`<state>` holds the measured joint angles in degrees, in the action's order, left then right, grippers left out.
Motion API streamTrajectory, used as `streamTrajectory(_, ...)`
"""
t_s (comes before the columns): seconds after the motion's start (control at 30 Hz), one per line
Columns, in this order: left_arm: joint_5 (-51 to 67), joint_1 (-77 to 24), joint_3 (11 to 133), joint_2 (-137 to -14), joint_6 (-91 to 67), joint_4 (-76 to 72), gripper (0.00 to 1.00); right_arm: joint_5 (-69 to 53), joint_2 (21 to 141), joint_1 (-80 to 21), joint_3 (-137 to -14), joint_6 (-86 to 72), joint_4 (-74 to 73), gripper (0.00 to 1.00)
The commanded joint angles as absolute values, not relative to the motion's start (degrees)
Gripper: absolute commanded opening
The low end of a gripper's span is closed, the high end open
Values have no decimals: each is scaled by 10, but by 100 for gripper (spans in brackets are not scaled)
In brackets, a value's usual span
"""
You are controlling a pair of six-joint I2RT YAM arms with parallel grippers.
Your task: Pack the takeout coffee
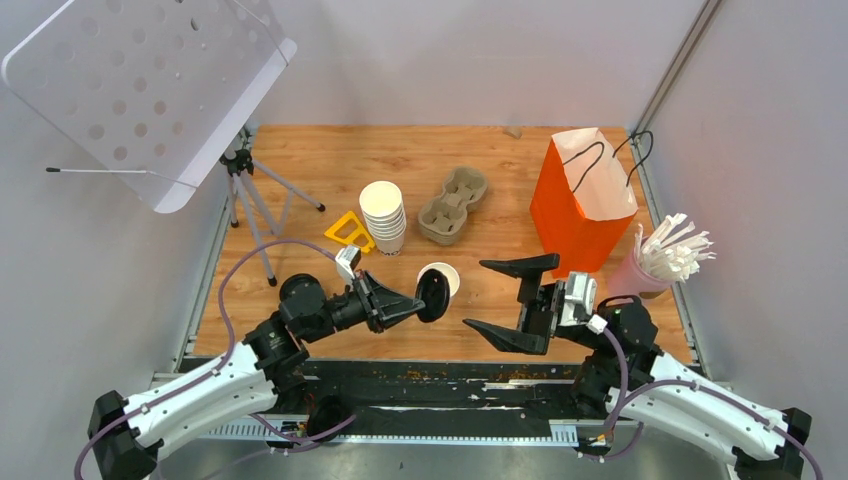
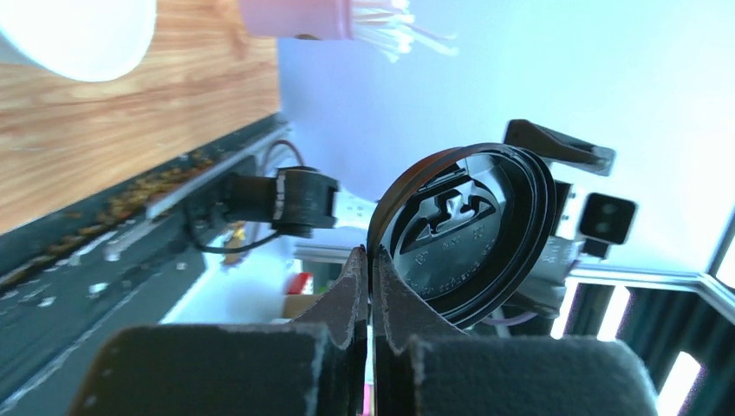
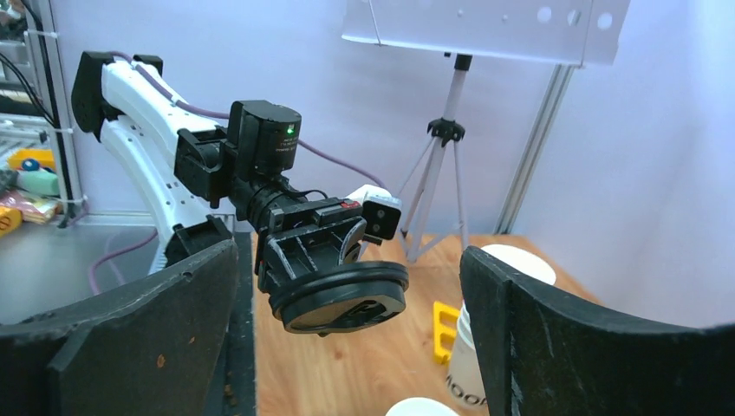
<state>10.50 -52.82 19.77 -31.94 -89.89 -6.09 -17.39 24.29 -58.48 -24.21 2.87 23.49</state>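
The white cup stands lidless on the table between the two arms. Its side is out of view from above, so no lettering shows. The left pincer is clamped on the rim of the black lid, held on edge well above the height of the cup. Raised marks under the lid are too small to read. On the stack of cups, partly behind a finger, only "MOO" shows. The right pincer gapes wide, holding nothing.
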Motion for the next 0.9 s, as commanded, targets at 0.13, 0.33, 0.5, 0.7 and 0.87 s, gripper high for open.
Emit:
streamTrajectory(0.13,193,-526,224,-414,-991,-329,0,-243,318,-589,-264,122,333,99)
streamTrajectory(0.33,220,-527,252,-451,-983,-350,0,-231,333,-590,-262,134,338,98)
streamTrajectory(0.5,220,-527,250,-446,-984,-344,0,-226,330,-590,-266,155,316,98)
streamTrajectory(0.7,218,-529,249,-444,-982,-340,0,-231,340,-590,-276,157,310,97)
streamTrajectory(0.87,215,-535,248,-444,-977,-327,0,-227,353,-590,-282,159,315,99)
